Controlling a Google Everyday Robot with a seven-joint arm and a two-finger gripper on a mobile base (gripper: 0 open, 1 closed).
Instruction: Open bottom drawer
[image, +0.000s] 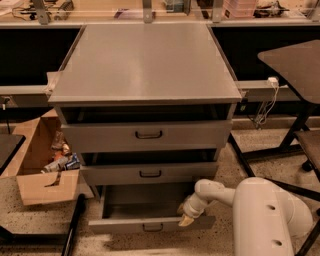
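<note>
We see the bottom drawer (131, 224) of the grey cabinet (145, 65) standing pulled out, well forward of the middle drawer (115, 175), with its plain grey inside exposed. The gripper (186, 219) sits at the top edge of the drawer's front panel, right of the black loop handle (152, 227). We cannot tell whether the gripper is open or closed.

Clutter on the speckled floor (35, 227)
An open brown cardboard box (42, 187) of litter (60, 162), just beside the dark desk (7, 147) corner.
</note>
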